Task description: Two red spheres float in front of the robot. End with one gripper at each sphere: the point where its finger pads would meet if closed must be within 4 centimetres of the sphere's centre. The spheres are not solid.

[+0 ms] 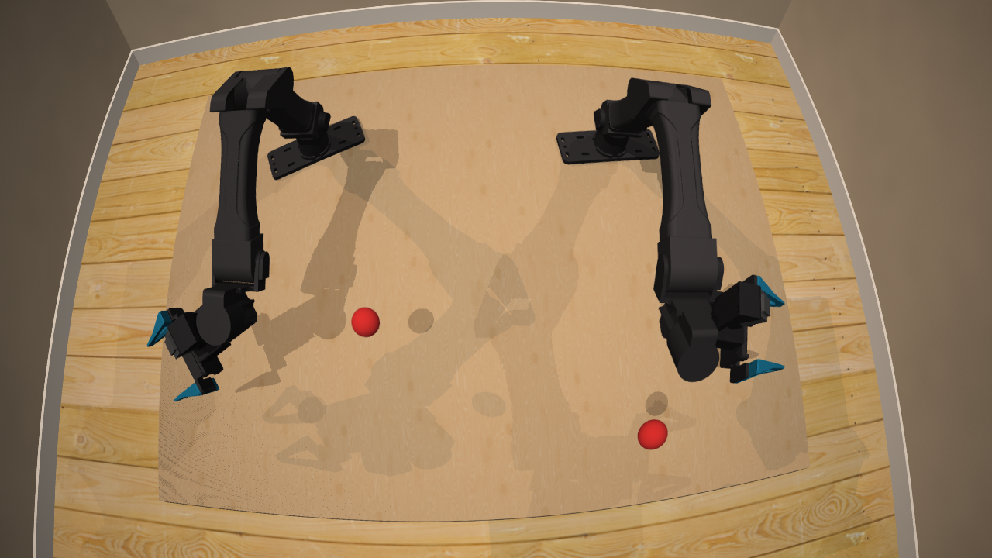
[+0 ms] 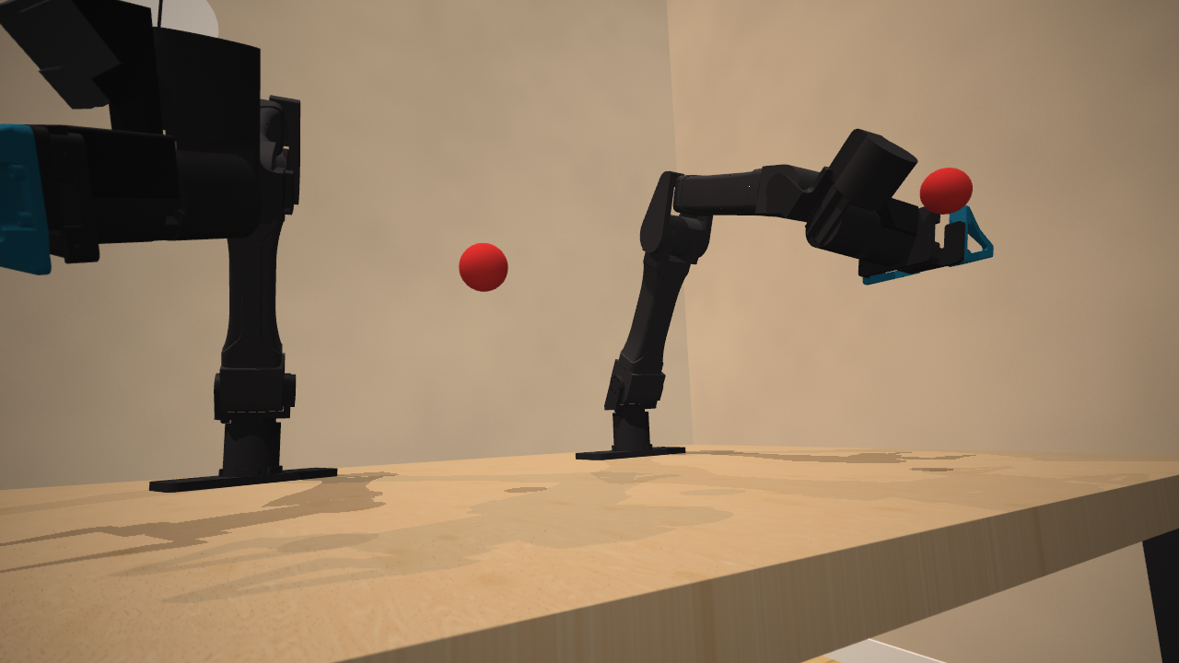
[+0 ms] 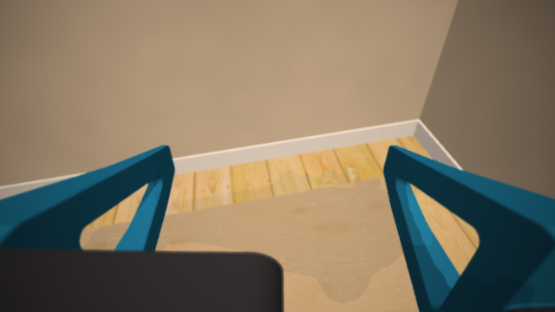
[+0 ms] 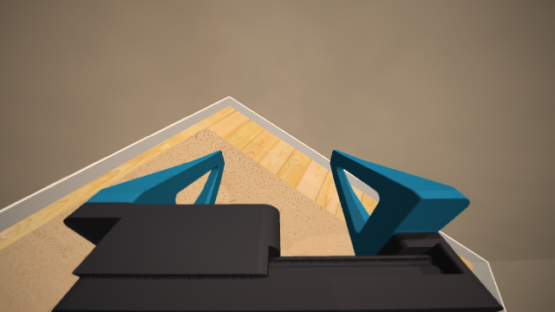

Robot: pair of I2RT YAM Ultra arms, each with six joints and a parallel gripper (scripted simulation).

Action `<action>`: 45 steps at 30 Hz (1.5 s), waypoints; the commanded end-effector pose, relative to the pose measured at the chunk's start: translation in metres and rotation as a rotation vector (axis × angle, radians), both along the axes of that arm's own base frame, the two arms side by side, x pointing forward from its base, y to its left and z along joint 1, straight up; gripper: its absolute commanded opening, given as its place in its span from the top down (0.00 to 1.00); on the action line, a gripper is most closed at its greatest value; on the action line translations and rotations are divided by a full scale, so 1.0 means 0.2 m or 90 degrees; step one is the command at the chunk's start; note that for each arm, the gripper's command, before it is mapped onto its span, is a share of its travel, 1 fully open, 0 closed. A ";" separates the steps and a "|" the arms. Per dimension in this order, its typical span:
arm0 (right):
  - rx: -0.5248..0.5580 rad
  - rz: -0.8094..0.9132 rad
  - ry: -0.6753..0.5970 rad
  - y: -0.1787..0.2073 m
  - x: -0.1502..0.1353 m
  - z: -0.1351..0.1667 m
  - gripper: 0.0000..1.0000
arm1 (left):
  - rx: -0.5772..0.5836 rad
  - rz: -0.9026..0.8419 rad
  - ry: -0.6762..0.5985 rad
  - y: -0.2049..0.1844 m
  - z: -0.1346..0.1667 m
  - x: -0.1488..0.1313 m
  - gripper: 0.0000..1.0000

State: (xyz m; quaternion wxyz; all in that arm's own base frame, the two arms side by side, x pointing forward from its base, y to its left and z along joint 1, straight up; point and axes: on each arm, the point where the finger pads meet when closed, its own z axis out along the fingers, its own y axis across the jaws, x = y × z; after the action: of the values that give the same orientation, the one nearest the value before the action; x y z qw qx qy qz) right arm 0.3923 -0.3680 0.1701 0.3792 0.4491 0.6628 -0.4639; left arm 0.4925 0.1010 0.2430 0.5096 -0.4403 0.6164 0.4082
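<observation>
Two red spheres float above the table. One sphere (image 1: 364, 322) (image 2: 482, 266) hangs near the middle, on the wrist side of my right gripper (image 1: 161, 372) (image 2: 20, 197), which is open, empty and points away from it towards the table's side edge. The other sphere (image 1: 652, 433) (image 2: 945, 189) hangs near the front edge. My left gripper (image 1: 773, 332) (image 2: 948, 260) is open and empty, and points outward, well to the side of that sphere. Neither wrist view shows a sphere; open blue fingers show in the left wrist view (image 3: 277, 151) and the right wrist view (image 4: 277, 152). Both arms hang in the air.
Two black base plates (image 1: 315, 146) (image 1: 607, 146) stand at the back of the table. The wooden table top (image 2: 577, 528) lies far below both grippers. Plank floor and room walls surround the table.
</observation>
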 end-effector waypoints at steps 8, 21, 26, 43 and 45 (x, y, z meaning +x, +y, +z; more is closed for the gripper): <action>-0.006 0.000 -0.010 0.00 0.00 0.03 0.00 | -0.001 0.001 -0.010 0.00 0.03 0.00 0.00; -0.004 0.003 -0.009 0.00 0.01 0.03 0.00 | -0.003 -0.002 -0.010 0.00 0.03 0.00 0.00; 0.009 0.037 -0.005 0.05 0.05 0.04 0.00 | -0.025 -0.029 -0.008 -0.03 -0.01 0.04 0.00; 0.144 0.397 0.040 0.71 0.37 0.05 0.00 | -0.152 -0.388 -0.014 -0.44 -0.21 0.40 0.00; 0.168 0.460 0.048 0.84 0.40 0.05 0.00 | -0.152 -0.440 -0.016 -0.53 -0.20 0.45 0.00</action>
State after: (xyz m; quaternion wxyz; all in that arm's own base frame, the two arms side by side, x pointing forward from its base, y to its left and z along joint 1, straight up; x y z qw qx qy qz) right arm 0.4603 -0.2405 0.1747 0.4262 0.2748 0.8098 -0.2950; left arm 0.5571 0.0270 0.1869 0.5182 -0.3385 0.7553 0.2153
